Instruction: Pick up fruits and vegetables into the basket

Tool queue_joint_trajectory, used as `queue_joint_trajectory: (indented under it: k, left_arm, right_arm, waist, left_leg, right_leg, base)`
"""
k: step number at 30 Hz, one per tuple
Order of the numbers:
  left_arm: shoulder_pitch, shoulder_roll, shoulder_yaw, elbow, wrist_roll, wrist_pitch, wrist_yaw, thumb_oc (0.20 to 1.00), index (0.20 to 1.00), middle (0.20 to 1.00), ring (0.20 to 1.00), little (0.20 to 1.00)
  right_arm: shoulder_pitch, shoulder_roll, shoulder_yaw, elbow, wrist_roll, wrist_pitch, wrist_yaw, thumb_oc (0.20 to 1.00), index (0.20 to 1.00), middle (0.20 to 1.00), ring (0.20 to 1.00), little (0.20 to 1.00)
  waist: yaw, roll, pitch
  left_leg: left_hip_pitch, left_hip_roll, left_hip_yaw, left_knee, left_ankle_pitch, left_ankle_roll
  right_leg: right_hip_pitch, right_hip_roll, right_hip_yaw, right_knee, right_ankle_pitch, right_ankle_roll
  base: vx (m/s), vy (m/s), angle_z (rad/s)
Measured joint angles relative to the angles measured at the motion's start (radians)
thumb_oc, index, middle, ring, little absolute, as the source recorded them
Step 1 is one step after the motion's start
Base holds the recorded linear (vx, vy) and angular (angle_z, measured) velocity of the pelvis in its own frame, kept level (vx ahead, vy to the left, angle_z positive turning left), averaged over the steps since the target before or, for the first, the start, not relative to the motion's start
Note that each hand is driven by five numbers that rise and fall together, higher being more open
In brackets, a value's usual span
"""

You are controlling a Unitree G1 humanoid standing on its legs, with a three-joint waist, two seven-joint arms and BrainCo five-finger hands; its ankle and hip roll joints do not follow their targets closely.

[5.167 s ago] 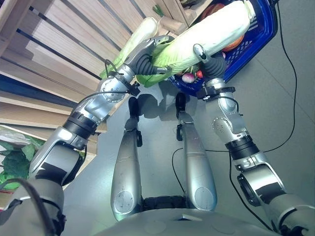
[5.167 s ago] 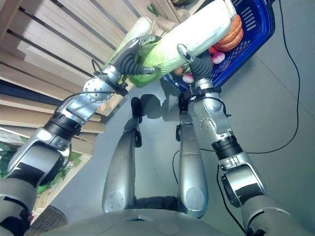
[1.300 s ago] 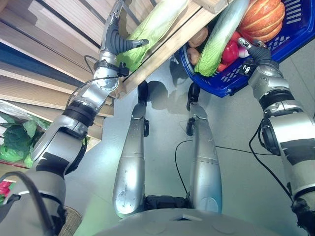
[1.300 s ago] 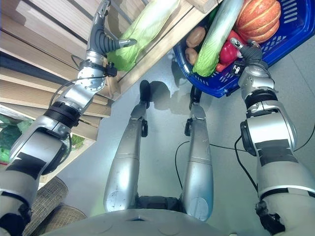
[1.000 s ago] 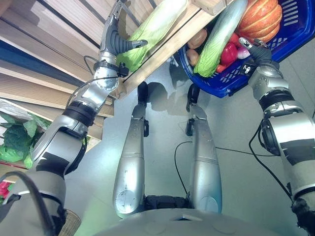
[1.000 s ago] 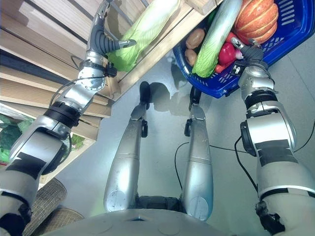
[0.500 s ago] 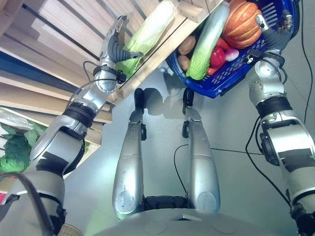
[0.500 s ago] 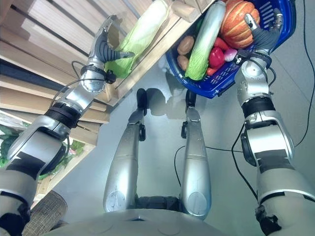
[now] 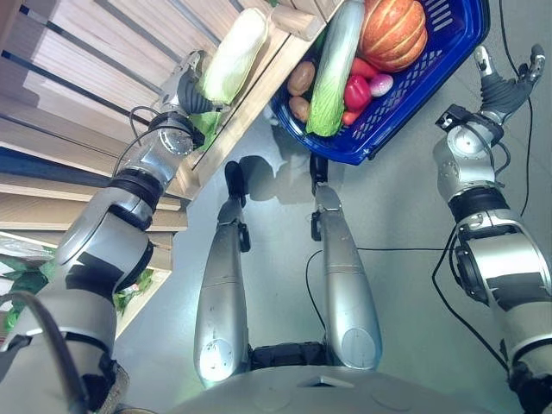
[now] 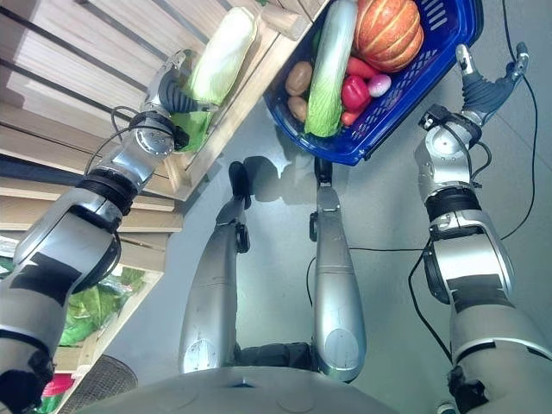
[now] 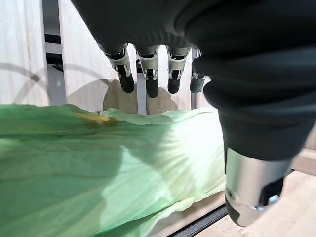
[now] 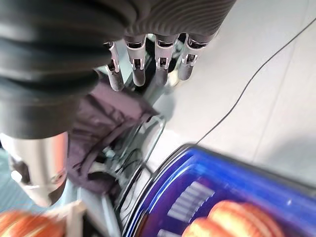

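Observation:
A blue basket (image 9: 379, 151) stands on the floor at the top, holding an orange pumpkin (image 9: 392, 33), a long pale-green cabbage (image 9: 332, 69), a red pepper (image 9: 355, 89) and potatoes (image 9: 301, 78). To its right, over the floor, my right hand (image 9: 500, 86) is open with nothing in it; its straight fingers (image 12: 143, 64) show above the basket's rim (image 12: 163, 197). A second long cabbage (image 9: 231, 53) lies on the wooden shelf. My left hand (image 9: 183, 89) is at its leafy end, open, with straight fingers (image 11: 148, 74) over the green leaves (image 11: 98, 163).
Wooden slatted shelves (image 9: 103, 52) run along the left, their front edge close to the basket. Leafy greens (image 10: 86, 315) lie on a lower shelf at the left. A dark cloth on a metal frame (image 12: 108, 128) stands beyond the basket.
The long cabbage that both hands carried now lies in the basket. My right hand has drawn out of the basket to its right. My left hand has settled against the shelf cabbage.

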Motion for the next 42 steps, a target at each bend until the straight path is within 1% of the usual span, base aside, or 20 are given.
queue_joint_trajectory:
  k: [1, 2, 3, 4, 5, 7, 8, 9, 10, 12, 13, 19, 32, 39, 42]
  left_arm:
    - [-0.006, -0.004, -0.003, 0.013, 0.000, 0.001, -0.005, 0.639, 0.639, 0.639, 0.639, 0.639]
    - [-0.012, -0.007, -0.008, 0.039, 0.000, 0.000, -0.011, 0.595, 0.595, 0.595, 0.595, 0.595]
    - [-0.021, -0.014, -0.010, 0.055, 0.000, 0.003, -0.022, 0.598, 0.598, 0.598, 0.598, 0.598]
    - [-0.024, -0.015, -0.010, 0.062, 0.000, 0.005, -0.025, 0.630, 0.630, 0.630, 0.630, 0.630]
    - [-0.027, -0.015, -0.010, 0.075, 0.000, 0.004, -0.025, 0.699, 0.699, 0.699, 0.699, 0.699]
    - [-0.036, -0.015, -0.010, 0.085, 0.000, 0.004, -0.031, 0.724, 0.724, 0.724, 0.724, 0.724]
    - [-0.040, -0.015, -0.010, 0.093, -0.001, 0.004, -0.033, 0.758, 0.758, 0.758, 0.758, 0.758]
    - [-0.046, -0.014, -0.010, 0.099, -0.001, 0.004, -0.038, 0.762, 0.762, 0.762, 0.762, 0.762]
    - [-0.053, -0.014, -0.009, 0.109, -0.001, 0.005, -0.044, 0.793, 0.793, 0.793, 0.793, 0.793]
    - [-0.056, -0.020, -0.009, 0.125, 0.000, 0.011, -0.051, 0.906, 0.906, 0.906, 0.906, 0.906]
    - [-0.057, -0.021, -0.009, 0.126, 0.000, 0.017, -0.051, 1.000, 1.000, 1.000, 1.000, 1.000]
    - [-0.101, -0.022, -0.009, 0.167, 0.000, 0.024, -0.068, 1.000, 1.000, 1.000, 1.000, 1.000]
    - [-0.127, -0.022, -0.009, 0.195, 0.001, 0.024, -0.092, 1.000, 1.000, 1.000, 1.000, 1.000]
    - [-0.147, -0.020, -0.011, 0.202, 0.001, 0.046, -0.186, 1.000, 1.000, 1.000, 1.000, 1.000]
    - [-0.165, -0.010, -0.022, 0.202, 0.001, 0.065, -0.268, 1.000, 1.000, 1.000, 1.000, 1.000]
  right_arm:
    - [0.002, 0.001, -0.003, 0.011, 0.011, -0.002, 0.001, 1.000, 1.000, 1.000, 1.000, 1.000]
    - [0.001, 0.004, -0.004, 0.026, 0.022, -0.005, 0.006, 1.000, 1.000, 1.000, 1.000, 1.000]
    - [0.000, 0.005, -0.004, 0.044, 0.029, -0.006, 0.015, 1.000, 1.000, 1.000, 1.000, 1.000]
    - [0.000, 0.005, -0.004, 0.054, 0.029, -0.006, 0.020, 1.000, 1.000, 1.000, 1.000, 1.000]
    - [0.000, 0.005, -0.004, 0.067, 0.035, -0.006, 0.021, 1.000, 1.000, 1.000, 1.000, 1.000]
    - [0.001, 0.005, -0.005, 0.086, 0.052, -0.012, 0.024, 1.000, 1.000, 1.000, 1.000, 1.000]
    - [0.001, 0.005, -0.007, 0.089, 0.058, -0.015, 0.027, 1.000, 1.000, 1.000, 1.000, 1.000]
    - [0.001, 0.005, -0.007, 0.089, 0.058, -0.020, 0.032, 1.000, 1.000, 1.000, 1.000, 1.000]
    - [-0.002, 0.005, -0.007, 0.088, 0.057, -0.022, 0.039, 1.000, 1.000, 1.000, 1.000, 1.000]
    - [-0.007, 0.007, -0.006, 0.085, 0.057, -0.022, 0.041, 1.000, 1.000, 1.000, 1.000, 1.000]
    - [-0.009, 0.007, -0.006, 0.085, 0.057, -0.022, 0.041, 1.000, 1.000, 1.000, 1.000, 1.000]
    - [-0.018, 0.007, -0.006, 0.082, 0.057, -0.023, 0.040, 1.000, 1.000, 1.000, 1.000, 1.000]
    - [-0.046, 0.008, -0.005, 0.081, 0.055, -0.023, 0.035, 1.000, 1.000, 1.000, 1.000, 1.000]
    - [-0.048, 0.014, -0.004, 0.075, 0.048, -0.023, 0.018, 1.000, 1.000, 1.000, 1.000, 1.000]
    - [-0.049, 0.019, -0.003, 0.068, 0.048, -0.023, 0.015, 1.000, 1.000, 1.000, 1.000, 1.000]
  waist:
    - [-0.001, 0.000, 0.000]
    - [-0.005, 0.000, 0.000]
    - [-0.007, 0.000, 0.000]
    - [-0.008, 0.000, 0.000]
    - [-0.009, 0.000, 0.000]
    - [-0.010, 0.000, 0.000]
    - [-0.010, 0.000, 0.000]
    - [-0.010, -0.002, -0.001]
    - [-0.008, -0.002, -0.001]
    - [-0.007, -0.002, -0.001]
    - [-0.008, -0.002, -0.001]
    - [-0.009, -0.002, -0.001]
    - [-0.009, -0.008, -0.004]
    - [-0.009, -0.010, -0.005]
    - [-0.010, -0.011, -0.006]
  left_leg:
    - [0.004, 0.001, 0.001, 0.000, 0.000, 0.000]
    - [0.005, 0.002, 0.001, 0.000, -0.001, -0.001]
    - [0.006, 0.003, 0.001, 0.000, -0.001, -0.001]
    - [0.005, 0.003, 0.001, -0.001, -0.001, -0.001]
    - [0.006, 0.003, 0.002, -0.002, -0.001, -0.001]
    - [0.005, 0.004, 0.002, -0.004, -0.002, -0.001]
    - [0.005, 0.004, 0.002, -0.008, -0.002, -0.001]
    - [0.004, 0.003, 0.004, -0.013, -0.002, 0.000]
    - [0.000, 0.004, 0.007, -0.013, -0.001, 0.000]
    - [-0.001, 0.004, 0.014, -0.014, -0.001, -0.002]
    - [-0.001, 0.005, 0.016, -0.014, -0.002, -0.003]
    - [-0.015, 0.006, 0.020, -0.014, -0.003, -0.003]
    - [-0.028, 0.010, 0.024, -0.012, -0.007, -0.005]
    - [-0.030, 0.010, 0.024, -0.012, -0.008, -0.005]
    - [-0.031, 0.010, 0.024, -0.011, -0.008, -0.005]
  right_leg:
    - [0.003, 0.001, 0.000, -0.001, 0.000, 0.000]
    - [0.005, 0.001, 0.000, -0.001, 0.000, 0.000]
    - [0.006, 0.002, 0.000, -0.002, 0.000, 0.000]
    - [0.005, 0.003, 0.000, -0.002, 0.000, 0.000]
    - [0.005, 0.003, 0.000, -0.002, 0.000, 0.000]
    - [0.003, 0.004, 0.000, -0.003, 0.000, 0.000]
    - [0.002, 0.003, 0.001, -0.004, 0.000, 0.000]
    - [-0.004, 0.003, 0.003, -0.004, -0.001, 0.000]
    - [-0.010, 0.004, 0.005, -0.003, 0.000, 0.000]
    - [-0.015, 0.005, 0.012, -0.003, 0.001, -0.001]
    - [-0.016, 0.006, 0.015, -0.003, 0.001, -0.001]
    - [-0.032, 0.008, 0.019, -0.004, 0.002, -0.002]
    - [-0.047, 0.012, 0.022, -0.004, -0.002, 0.003]
    - [-0.047, 0.012, 0.022, -0.008, -0.002, 0.004]
    - [-0.046, 0.012, 0.022, -0.009, 0.000, 0.001]
  base:
    - [0.00, 0.000, 0.00]
    - [0.00, 0.000, 0.00]
    - [0.00, 0.000, 0.00]
    - [0.00, 0.000, 0.00]
    - [0.00, 0.000, 0.00]
    - [0.00, 0.000, 0.00]
    - [0.00, 0.000, 0.00]
    - [-0.01, 0.009, -0.04]
    - [0.00, 0.008, -0.07]
    - [0.02, 0.004, -0.09]
    - [0.01, -0.004, -0.07]
    - [0.00, -0.001, -0.01]
    - [0.00, 0.000, 0.00]
    - [0.00, 0.000, 0.00]
    - [0.00, 0.000, 0.00]
